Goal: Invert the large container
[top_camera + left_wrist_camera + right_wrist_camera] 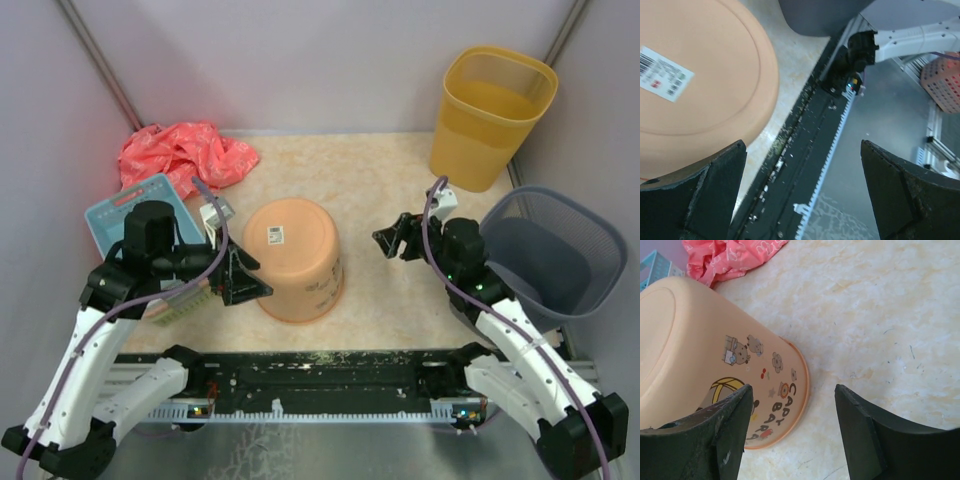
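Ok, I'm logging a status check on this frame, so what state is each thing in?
peach container: upside down, labelled base facing up
yellow bin: upright, mouth open
grey mesh basket: upright, nothing visible inside
blue basket: upright, partly hidden
pink cloth: crumpled in a heap
left gripper: open, holding nothing
right gripper: open, holding nothing

Orange container (296,257) smooth matt plastic; tabletop (385,185) marbled, matt.
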